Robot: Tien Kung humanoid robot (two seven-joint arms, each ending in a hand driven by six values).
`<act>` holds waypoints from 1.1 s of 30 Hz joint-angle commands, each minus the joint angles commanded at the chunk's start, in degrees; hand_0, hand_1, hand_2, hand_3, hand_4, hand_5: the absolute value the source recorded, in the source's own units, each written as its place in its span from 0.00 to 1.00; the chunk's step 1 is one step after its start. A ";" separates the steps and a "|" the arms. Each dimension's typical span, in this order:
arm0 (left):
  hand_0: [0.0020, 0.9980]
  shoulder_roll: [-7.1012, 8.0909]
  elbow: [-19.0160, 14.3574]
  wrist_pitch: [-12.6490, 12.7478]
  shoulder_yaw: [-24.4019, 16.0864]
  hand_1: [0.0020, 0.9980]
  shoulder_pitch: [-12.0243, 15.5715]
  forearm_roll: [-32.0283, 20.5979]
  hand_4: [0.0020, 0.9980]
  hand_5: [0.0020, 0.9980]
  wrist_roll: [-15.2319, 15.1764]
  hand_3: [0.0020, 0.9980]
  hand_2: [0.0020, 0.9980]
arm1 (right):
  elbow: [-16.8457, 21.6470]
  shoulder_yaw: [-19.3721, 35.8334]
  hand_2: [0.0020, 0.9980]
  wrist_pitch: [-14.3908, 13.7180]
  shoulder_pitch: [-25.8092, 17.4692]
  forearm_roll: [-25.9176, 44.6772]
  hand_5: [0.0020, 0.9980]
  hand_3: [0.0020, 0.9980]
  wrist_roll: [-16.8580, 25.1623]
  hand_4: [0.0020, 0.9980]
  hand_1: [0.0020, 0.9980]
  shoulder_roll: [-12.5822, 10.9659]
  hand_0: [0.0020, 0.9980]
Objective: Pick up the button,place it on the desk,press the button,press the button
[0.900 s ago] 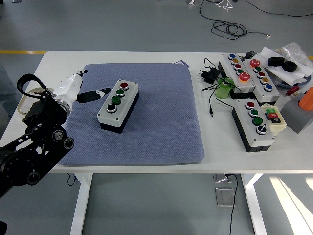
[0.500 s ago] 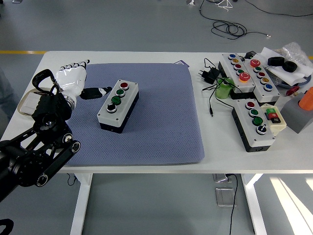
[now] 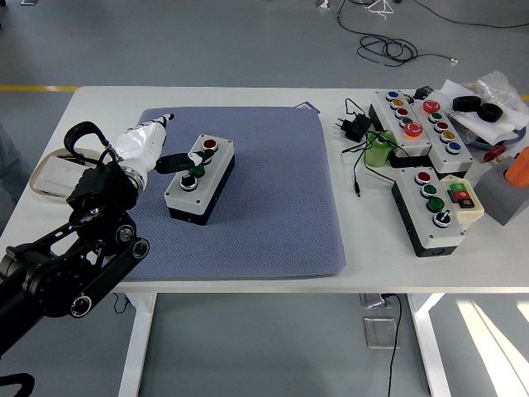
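Moved in from beside the button box point(image 3: 199, 179), the left hand point(image 3: 149, 145) now lays one extended dark finger point(image 3: 183, 157) over one of its green buttons point(image 3: 195, 169), holding nothing.

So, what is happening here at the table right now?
The robot's left hand, white with black fingertips, reaches from the left over the grey four-button control box that sits on the blue-grey mat. One dark fingertip is above one of the box's green buttons, apparently pressing it or about to; contact is hard to confirm. The box already lies flat on the mat. Several other button boxes and cables rest untouched at the right of the white table. The right arm is not visible.
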 joint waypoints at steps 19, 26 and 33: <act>0.88 -3.84 8.41 2.47 4.43 0.99 -0.57 0.15 0.99 0.86 0.00 1.00 1.00 | 0.00 0.04 0.82 0.04 -0.41 -0.71 0.48 0.75 -0.16 0.41 0.80 -0.19 0.79; 0.83 -4.95 10.32 2.40 4.99 0.98 -1.04 -1.01 0.99 0.88 0.00 1.00 1.00 | 0.00 0.40 0.82 0.02 -0.19 -0.92 0.48 0.75 -0.10 0.41 0.80 -0.25 0.79; 0.79 -5.54 13.36 2.29 5.27 0.96 -2.19 0.72 0.98 0.82 0.00 1.00 1.00 | 0.00 0.72 0.82 -0.02 0.26 -1.12 0.48 0.75 -0.05 0.41 0.80 -0.29 0.79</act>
